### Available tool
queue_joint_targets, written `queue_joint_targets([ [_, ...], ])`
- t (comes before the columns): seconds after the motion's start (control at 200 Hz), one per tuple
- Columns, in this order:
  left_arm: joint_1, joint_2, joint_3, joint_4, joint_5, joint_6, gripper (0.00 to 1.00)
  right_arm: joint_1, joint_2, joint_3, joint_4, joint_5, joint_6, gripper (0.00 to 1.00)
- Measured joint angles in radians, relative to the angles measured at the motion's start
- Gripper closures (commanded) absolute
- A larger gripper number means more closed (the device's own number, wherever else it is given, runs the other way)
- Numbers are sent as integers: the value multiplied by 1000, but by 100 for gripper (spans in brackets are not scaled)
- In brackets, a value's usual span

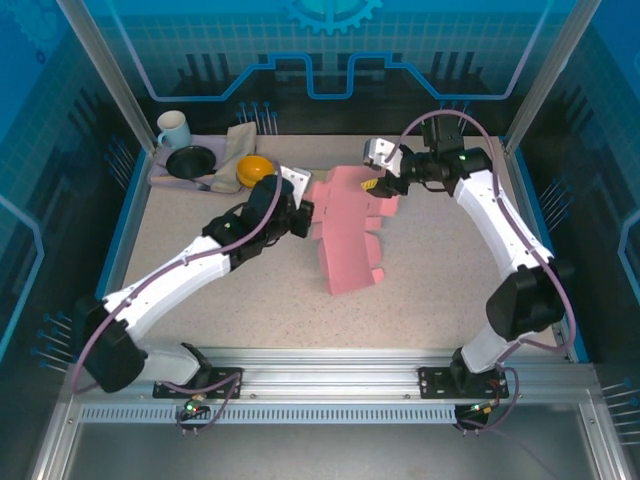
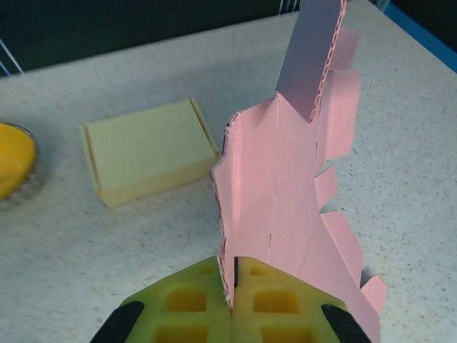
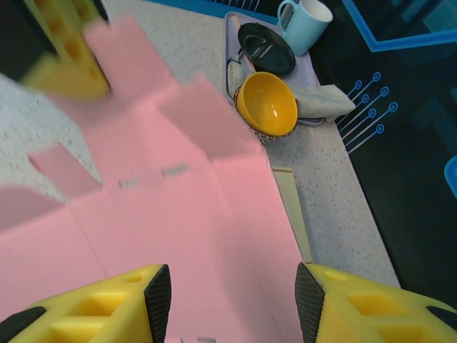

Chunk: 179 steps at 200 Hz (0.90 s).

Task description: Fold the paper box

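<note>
Left claw is clamped shut on one edge of the pink corrugated-cardboard box blank, apparently to lift that side panel upright along its crease. Right claw hovers over the blank's far end with jaws apart and nothing pinched, probably to steady it. The blank's long axis runs from beneath the right claw back toward the arm bases, passing just beside the left claw.

The paper box is matt pink corrugated card, and its cut edge is rough. The pads of the left gripper look like black rubber. The table under them is matt and speckled. The yellow bowl ahead of the right gripper is glossy.
</note>
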Motion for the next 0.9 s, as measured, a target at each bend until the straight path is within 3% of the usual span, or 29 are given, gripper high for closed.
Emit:
queue_joint_targets([
  [0.325, -8, -68, -160, 141, -68, 197, 100, -5, 152, 149, -143, 63, -287, 49],
  [0.645, -17, -126, -217, 239, -75, 238, 100, -13, 162, 138, -173, 109, -375, 51],
  [0.72, -19, -136, -237, 261, -76, 249, 100, -23, 162, 111, -164, 112, -383, 56],
  [0.895, -19, -139, -251, 277, -76, 257, 100, -53, 141, 10, -134, 115, -400, 81],
])
